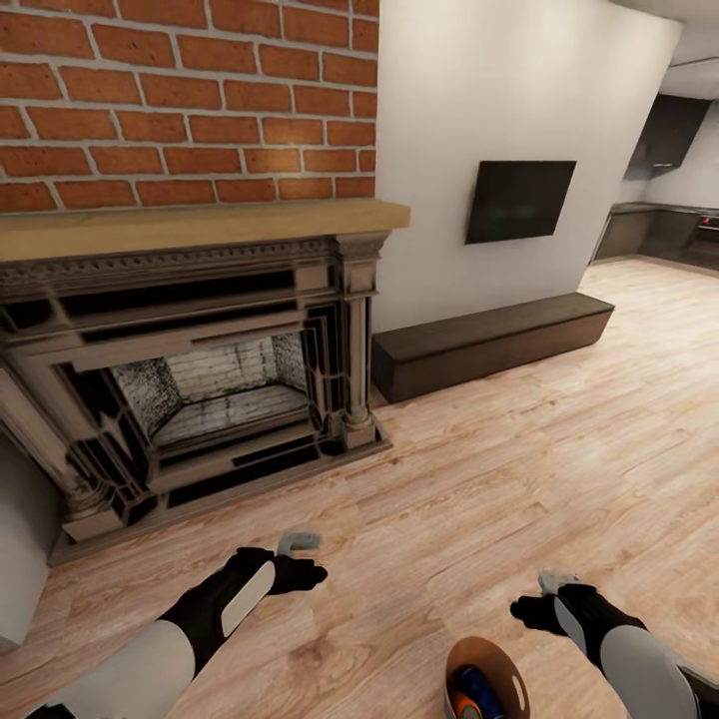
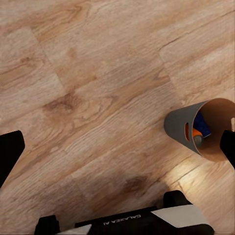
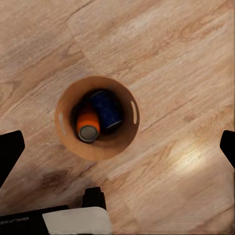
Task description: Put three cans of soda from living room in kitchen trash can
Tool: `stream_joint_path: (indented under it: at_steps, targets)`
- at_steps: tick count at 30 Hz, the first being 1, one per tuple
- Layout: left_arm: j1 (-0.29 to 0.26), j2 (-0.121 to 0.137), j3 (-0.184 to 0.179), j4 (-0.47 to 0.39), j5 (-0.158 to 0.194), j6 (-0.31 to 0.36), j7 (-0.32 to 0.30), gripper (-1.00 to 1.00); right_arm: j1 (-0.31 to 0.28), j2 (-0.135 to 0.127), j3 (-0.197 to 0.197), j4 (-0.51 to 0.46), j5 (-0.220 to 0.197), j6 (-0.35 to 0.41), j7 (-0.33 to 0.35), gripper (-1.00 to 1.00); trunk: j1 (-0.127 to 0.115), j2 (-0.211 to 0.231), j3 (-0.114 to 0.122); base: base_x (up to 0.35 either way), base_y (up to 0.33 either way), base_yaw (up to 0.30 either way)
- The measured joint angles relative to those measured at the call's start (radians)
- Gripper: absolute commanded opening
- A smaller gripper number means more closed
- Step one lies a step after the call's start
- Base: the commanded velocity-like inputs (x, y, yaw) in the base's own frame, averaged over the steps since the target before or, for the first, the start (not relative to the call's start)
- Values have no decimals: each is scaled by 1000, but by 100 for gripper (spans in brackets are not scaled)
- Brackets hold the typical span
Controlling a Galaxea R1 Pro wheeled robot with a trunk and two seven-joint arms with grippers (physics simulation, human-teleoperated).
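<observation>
The copper-brown tash can (image 1: 454, 664) stands on the wood floor between my two arms, at the bottom edge of the head view. Inside it lie an orange can of soda (image 3: 88, 125) and a dark blue one (image 3: 106, 108), side by side. The right wrist view looks straight down into the tash can (image 3: 66, 132); the left wrist view sees it from the side (image 2: 176, 125), with the blue can (image 2: 201, 126) showing inside. My left gripper (image 1: 300, 559) and right gripper (image 1: 544, 594) hover above the floor on either side of it, both open and holding nothing.
I am in the living room. An ornate fireplace (image 1: 200, 399) under a red brick chimney (image 1: 180, 100) is ahead on the left. A wall TV (image 1: 519, 200) hangs over a low dark bench (image 1: 489, 340). Dark kitchen cabinets (image 1: 669, 225) show far right across the plank floor.
</observation>
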Motion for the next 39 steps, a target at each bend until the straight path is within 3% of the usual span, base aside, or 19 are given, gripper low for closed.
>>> stream_joint_path:
  at_steps: [7, 14, 17, 27, 31, 33, 39]
  targets:
    - [1, 0, 1, 152, 2, -52, 0, 100, 64, -2, -1, 0, 0, -38, -6, 100, -27, 49, 22, 0, 0, 0]
    - [10, 3, 0, 320, -1, -201, -3, 100, 130, -1, -1, 2, 0, -94, -10, 100, -54, 98, 44, 0, 0, 0]
    - [19, 4, 0, 338, 0, -226, -10, 100, 155, 0, -2, 3, 0, -115, -10, 100, -65, 119, 54, 0, 0, 0]
    - [92, 10, 0, 356, 2, -295, -20, 100, 244, -4, -6, 3, -3, -175, -11, 100, -65, 119, 54, 0, 0, 0]
    - [111, 11, 0, 356, 2, -311, -20, 100, 286, -4, -36, 3, -18, -217, -11, 100, -65, 119, 54, 0, 0, 0]
    - [124, 11, 0, 356, 2, -325, -20, 100, 315, -7, -71, 2, -25, -235, -10, 100, -65, 119, 54, 0, 0, 0]
    - [150, 11, 0, 357, 1, -353, -21, 100, 339, -7, -103, 2, -29, -247, -10, 100, -65, 119, 54, 0, 0, 0]
